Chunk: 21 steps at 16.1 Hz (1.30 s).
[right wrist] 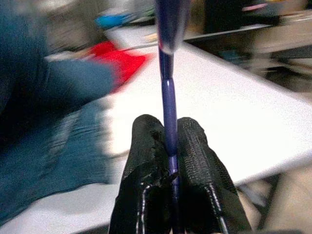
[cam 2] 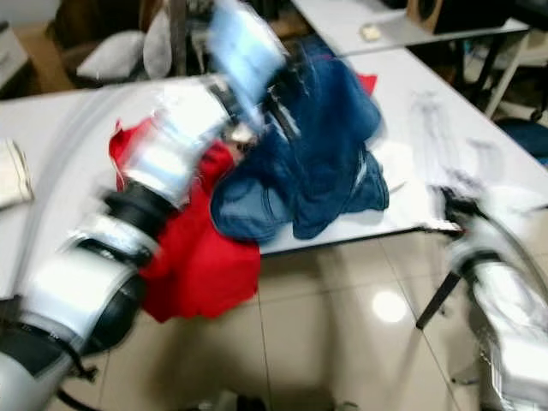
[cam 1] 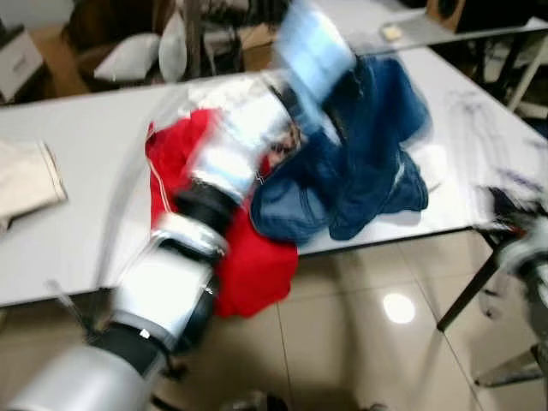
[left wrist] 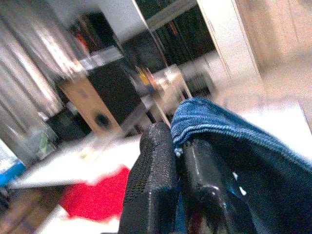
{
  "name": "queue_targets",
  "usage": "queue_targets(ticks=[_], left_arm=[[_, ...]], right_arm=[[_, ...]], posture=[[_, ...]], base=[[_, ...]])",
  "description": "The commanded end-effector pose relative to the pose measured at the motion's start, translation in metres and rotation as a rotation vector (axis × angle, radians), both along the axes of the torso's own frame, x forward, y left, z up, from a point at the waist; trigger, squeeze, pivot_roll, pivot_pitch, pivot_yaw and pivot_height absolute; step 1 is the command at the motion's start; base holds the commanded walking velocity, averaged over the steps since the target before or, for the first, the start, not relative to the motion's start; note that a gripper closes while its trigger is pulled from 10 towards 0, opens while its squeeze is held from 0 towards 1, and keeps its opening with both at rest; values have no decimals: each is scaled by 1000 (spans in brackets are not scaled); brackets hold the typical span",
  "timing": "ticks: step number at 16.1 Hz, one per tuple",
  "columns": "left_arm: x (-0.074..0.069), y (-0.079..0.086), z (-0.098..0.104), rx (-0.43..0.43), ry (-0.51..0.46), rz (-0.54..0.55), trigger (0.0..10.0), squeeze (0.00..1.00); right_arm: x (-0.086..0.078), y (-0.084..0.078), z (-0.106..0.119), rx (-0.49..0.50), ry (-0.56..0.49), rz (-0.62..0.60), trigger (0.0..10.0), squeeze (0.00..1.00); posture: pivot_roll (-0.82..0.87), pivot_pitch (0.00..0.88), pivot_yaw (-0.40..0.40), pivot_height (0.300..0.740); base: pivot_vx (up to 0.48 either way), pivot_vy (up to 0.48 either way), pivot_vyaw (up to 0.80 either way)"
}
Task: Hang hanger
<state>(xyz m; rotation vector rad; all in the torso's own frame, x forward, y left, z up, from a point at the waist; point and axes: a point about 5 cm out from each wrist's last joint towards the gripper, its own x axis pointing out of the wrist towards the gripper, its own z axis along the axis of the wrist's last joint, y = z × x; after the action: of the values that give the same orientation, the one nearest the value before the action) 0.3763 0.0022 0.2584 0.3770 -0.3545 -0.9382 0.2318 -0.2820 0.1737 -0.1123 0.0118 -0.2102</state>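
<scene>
A heap of blue jeans [cam 1: 360, 163] lies on the white table [cam 1: 86, 171], beside a red garment [cam 1: 248, 257] that droops over the front edge. My left arm [cam 1: 240, 154] reaches across the red garment to the jeans. In the left wrist view my left gripper [left wrist: 178, 141] is shut on a fold of the denim [left wrist: 219, 122]. My right gripper [right wrist: 169, 124] is shut on the thin blue rod of the hanger [right wrist: 168, 92], which stands up from between the fingers. The right arm [cam 2: 497, 282] is low at the table's right end, badly blurred.
A folded beige cloth [cam 1: 26, 180] lies at the table's left. White cushions [cam 1: 128, 56] and boxes sit behind the table. A second white table [cam 2: 377, 26] stands at the back right. A dark table leg [cam 1: 471, 291] slants over the tiled floor [cam 1: 377, 342].
</scene>
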Motion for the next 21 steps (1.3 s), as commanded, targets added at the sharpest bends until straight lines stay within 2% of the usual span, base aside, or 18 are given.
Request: queue_targets(ticks=[1,2,3,4,5,6,8,13,14,16,18,20,21], left_arm=[[3,2,-20,75,33,56,0,0],[3,2,-20,75,33,56,0,0],[0,-5,-40,105,100,67,0,0],[-8,-15,-63,145,171,43,10000,0],[-10,-17,-67,152,183,32,10000,231],[-12,-18,-74,152,221,3,10000,1000],[-12,-14,-72,168,206,-27,10000,1000],[-17,5,-82,303,253,-166,10000,1000],[-17,18,-89,389,242,-178,10000,1000],[-16,28,-91,447,213,-158,10000,1000],[-11,42,-87,458,190,-75,10000,1000],[-14,51,-90,485,188,-76,10000,0],[-15,58,-96,532,175,-50,10000,0]], right_arm=[[-9,-9,9,-5,-33,-80,10000,0],[-9,-9,9,-5,-33,-80,10000,0],[-17,-1,17,13,-88,-37,10000,0],[-23,25,26,51,-130,136,10000,0],[-24,31,26,46,-123,168,10000,0],[-23,37,24,42,-108,182,10000,0],[-17,39,21,65,-99,161,10000,0],[-12,48,15,65,-45,210,10000,0],[-10,50,13,53,-27,221,10000,0],[-10,52,12,50,-20,230,10000,0],[-10,52,13,44,-15,231,10000,0],[-11,53,12,43,-12,229,10000,0],[-11,53,11,45,-9,228,10000,0]], posture=[[-107,0,176,740],[-107,0,176,740],[-110,0,180,740],[-114,0,183,740],[-116,0,183,740],[-110,0,177,740],[-99,0,168,740],[-80,0,152,740],[-79,0,151,740],[-80,0,151,740],[-81,0,153,740],[-84,0,157,740],[-85,0,157,740]], base=[[0,0,0],[0,0,0],[0,0,0],[0,0,0],[0,0,0],[0,0,0],[0,0,0],[0,0,0],[0,0,0],[0,0,0],[0,0,0],[0,0,0],[0,0,0]])
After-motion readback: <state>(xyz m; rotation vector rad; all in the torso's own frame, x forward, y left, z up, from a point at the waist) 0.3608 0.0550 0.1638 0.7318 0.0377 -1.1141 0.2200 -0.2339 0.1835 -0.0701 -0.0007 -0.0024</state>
